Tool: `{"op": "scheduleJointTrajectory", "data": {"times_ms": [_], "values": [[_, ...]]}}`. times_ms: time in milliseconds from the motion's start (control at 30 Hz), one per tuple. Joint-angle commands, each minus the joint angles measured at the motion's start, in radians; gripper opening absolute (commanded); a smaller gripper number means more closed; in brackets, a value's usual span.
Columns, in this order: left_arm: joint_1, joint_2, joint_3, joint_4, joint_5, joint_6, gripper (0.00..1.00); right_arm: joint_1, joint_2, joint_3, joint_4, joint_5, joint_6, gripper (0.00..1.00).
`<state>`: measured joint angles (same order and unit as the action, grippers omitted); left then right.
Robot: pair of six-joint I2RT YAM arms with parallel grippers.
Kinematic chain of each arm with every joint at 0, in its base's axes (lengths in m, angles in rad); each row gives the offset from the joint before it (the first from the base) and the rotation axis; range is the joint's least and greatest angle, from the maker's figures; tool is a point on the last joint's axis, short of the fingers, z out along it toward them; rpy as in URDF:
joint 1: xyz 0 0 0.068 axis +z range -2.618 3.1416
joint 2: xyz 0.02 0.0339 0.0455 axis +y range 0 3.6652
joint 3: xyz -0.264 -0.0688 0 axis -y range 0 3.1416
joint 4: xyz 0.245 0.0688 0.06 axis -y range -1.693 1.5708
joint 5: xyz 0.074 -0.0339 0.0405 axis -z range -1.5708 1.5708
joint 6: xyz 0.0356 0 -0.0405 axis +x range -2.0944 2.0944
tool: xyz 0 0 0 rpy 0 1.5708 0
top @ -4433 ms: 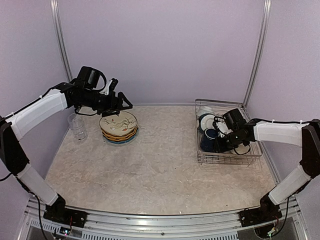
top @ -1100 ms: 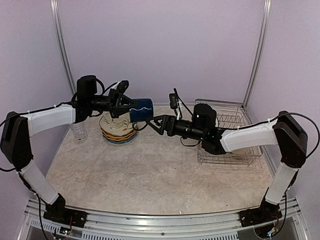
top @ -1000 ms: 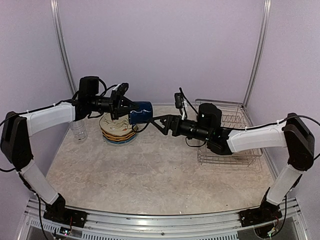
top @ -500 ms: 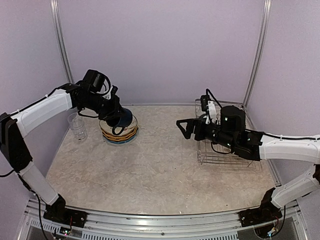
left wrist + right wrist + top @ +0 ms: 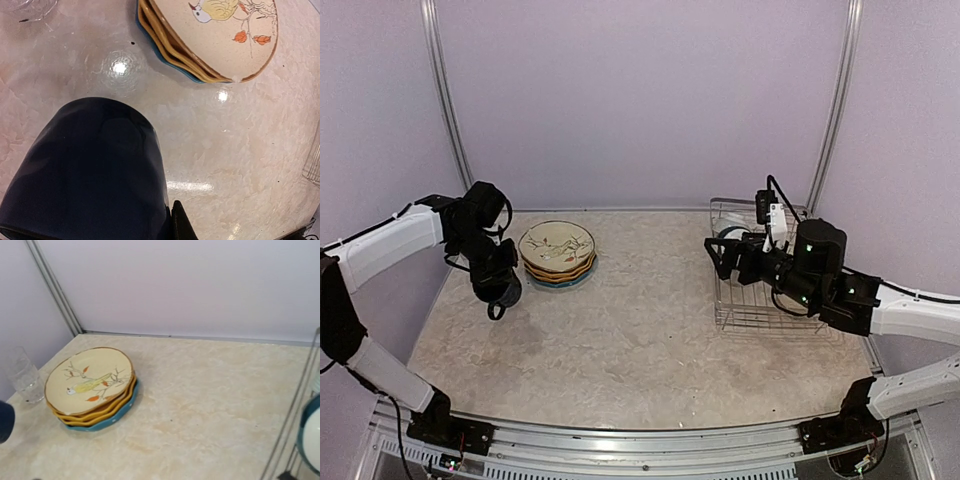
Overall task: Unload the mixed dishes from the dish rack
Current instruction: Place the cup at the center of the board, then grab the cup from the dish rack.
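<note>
Left hand [image 5: 490, 268] grips the dark blue mug [image 5: 503, 291] tight, low by the bench [image 5: 640, 340] at the left of the top view. The plates [image 5: 557, 250] sit stacked beside it, and the glass [image 5: 22, 374] is out too. Right hand [image 5: 713, 257] is wide open and empty by the dish rack [image 5: 775, 320]. The teal bowl [image 5: 311, 437] waits in the rack.

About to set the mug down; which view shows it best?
Top external: the mug shows nearly whole, with its place left of the plates. Left wrist gives only its dark side, close up. Right wrist catches a sliver at the left edge.
</note>
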<state>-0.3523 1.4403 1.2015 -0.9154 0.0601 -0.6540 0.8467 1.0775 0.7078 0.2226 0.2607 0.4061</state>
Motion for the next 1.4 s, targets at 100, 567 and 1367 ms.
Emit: {"op": "scheduleJointTrajectory", "data": {"times_ms": [100, 567, 1367], "values": [[0.006, 0.168, 0.074, -0.001, -0.070, -0.007, 0.00, -0.011, -0.095, -0.059, -0.029, 0.032, -0.006, 1.00], [-0.011, 0.347, 0.106, 0.018, -0.137, -0.026, 0.08, -0.013, -0.198, -0.105, -0.060, 0.071, 0.019, 1.00], [-0.041, 0.020, 0.167, 0.000, -0.204, 0.027, 0.63, -0.016, -0.180, -0.086, -0.145, 0.109, 0.003, 1.00]]}}
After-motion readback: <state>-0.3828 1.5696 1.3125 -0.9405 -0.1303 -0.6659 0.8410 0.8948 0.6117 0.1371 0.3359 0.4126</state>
